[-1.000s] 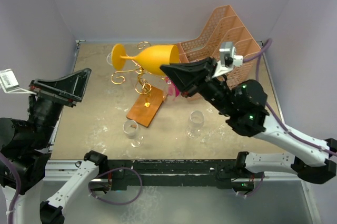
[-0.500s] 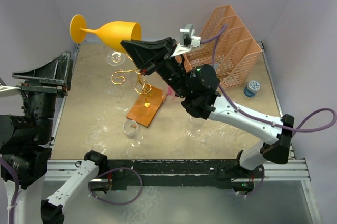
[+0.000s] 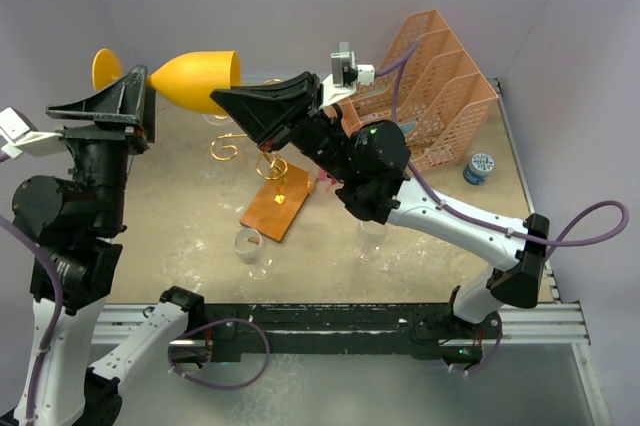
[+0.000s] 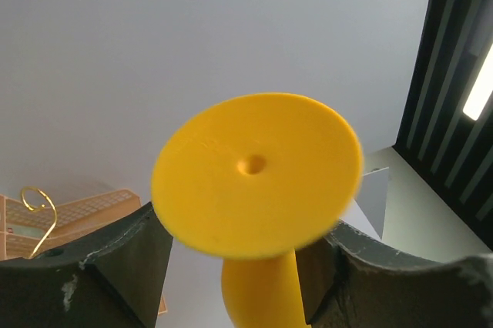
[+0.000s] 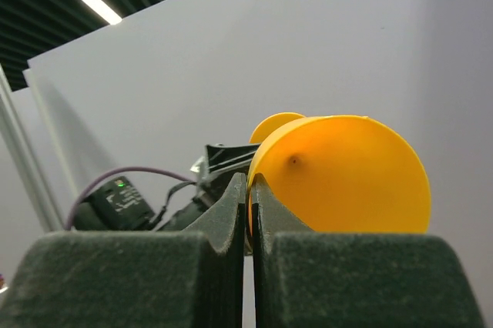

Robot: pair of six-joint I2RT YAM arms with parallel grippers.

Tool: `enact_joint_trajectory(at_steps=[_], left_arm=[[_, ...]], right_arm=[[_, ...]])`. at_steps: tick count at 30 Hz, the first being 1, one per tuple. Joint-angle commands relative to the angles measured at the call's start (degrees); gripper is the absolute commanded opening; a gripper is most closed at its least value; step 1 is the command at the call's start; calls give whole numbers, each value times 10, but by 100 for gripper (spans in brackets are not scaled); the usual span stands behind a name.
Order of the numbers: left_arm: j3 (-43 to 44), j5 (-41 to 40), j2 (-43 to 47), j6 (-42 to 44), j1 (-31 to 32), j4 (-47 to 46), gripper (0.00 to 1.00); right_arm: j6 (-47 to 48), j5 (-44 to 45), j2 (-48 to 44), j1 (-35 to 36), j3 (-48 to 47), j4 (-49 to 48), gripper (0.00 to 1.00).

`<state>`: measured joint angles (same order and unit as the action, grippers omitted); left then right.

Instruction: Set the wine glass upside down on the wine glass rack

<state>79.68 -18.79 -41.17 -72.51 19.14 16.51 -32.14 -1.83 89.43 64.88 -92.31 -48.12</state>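
Note:
The yellow wine glass [image 3: 195, 81] is held on its side high above the table, its foot [image 3: 105, 66] pointing left. My right gripper [image 3: 228, 99] is shut on the bowl's rim; in the right wrist view its jaws [image 5: 250, 189] pinch the rim of the bowl [image 5: 347, 182]. My left gripper [image 3: 135, 96] is open around the stem just behind the foot. In the left wrist view the foot [image 4: 258, 174] fills the middle and the stem [image 4: 262, 289] runs between the fingers [image 4: 115, 266]. The gold wine glass rack [image 3: 262, 151] stands below on its copper-brown base [image 3: 278, 204].
A peach mesh file organiser [image 3: 440, 76] stands at the back right. Clear glasses stand on the table near the front [image 3: 250, 249] and front middle [image 3: 372, 236]. A small blue and white lid [image 3: 481, 166] lies at the right. A pink thing [image 3: 325, 176] lies beside the rack's base.
My right gripper has carried the glass up and to the left, away from the rack. My left arm has risen and brought its open gripper around the stem.

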Motion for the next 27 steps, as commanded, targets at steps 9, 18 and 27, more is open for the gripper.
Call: enact_joint_trajectory(at_steps=[9,18,27], left_arm=[[-37,-70,-7,-53,-3,-138,9],[-40,-57,-8,13,-3,-161,0],[41,-33,-6,184,-3,-38,0]], right_arm=[[-88,-48,-31,2,38,-25,0],[-109,-26,-72,2,68,48,36],[-97,78,-162,2,122,244,69]])
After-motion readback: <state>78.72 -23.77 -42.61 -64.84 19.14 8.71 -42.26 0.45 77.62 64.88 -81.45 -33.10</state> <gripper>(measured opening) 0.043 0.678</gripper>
